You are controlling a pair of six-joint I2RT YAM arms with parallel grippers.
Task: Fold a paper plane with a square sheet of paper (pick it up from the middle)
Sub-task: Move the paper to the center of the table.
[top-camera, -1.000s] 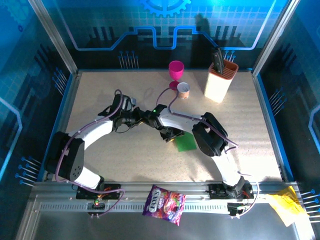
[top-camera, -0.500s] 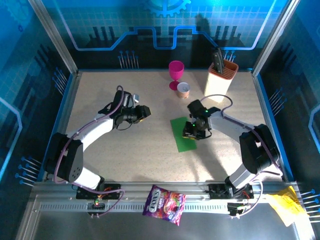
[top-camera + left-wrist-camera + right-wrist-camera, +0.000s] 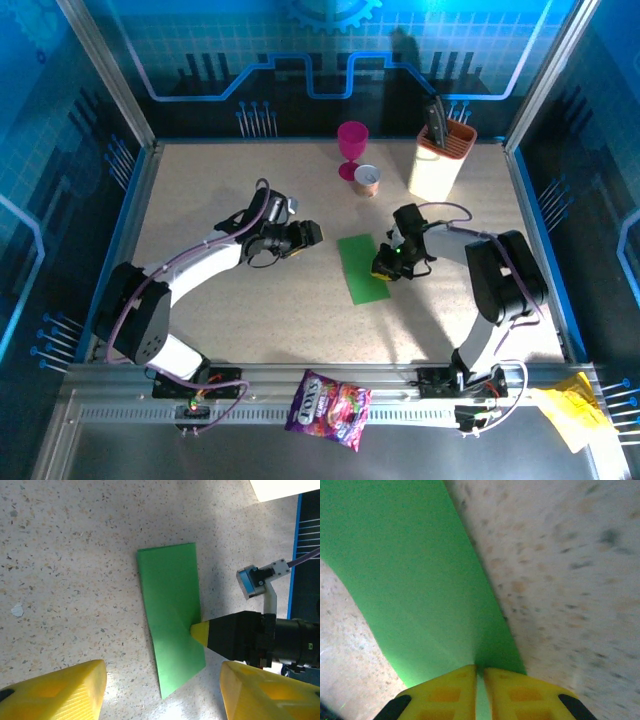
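Bright green paper sheet (image 3: 360, 270), one narrow rectangle; the right wrist view shows the right gripper (image 3: 480, 677) pressing on it near its edge; the left gripper (image 3: 162, 692) gapes, empty.

Robot lab test cell. Speckled table (image 3: 250, 330) boxed in by blue printed panels (image 3: 200, 60) with gear and circuit graphics, aluminium posts (image 3: 105, 70). Left arm (image 3: 195, 268), right arm (image 3: 500, 285) bolted to metal rail (image 3: 110, 412) at near edge. Loose props: pink goblet (image 3: 351, 145), knife block (image 3: 440, 160).

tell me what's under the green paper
The green paper rests on the speckled table; the right gripper presses on it near its edge. Anything beneath the sheet is covered, so it cannot be seen.
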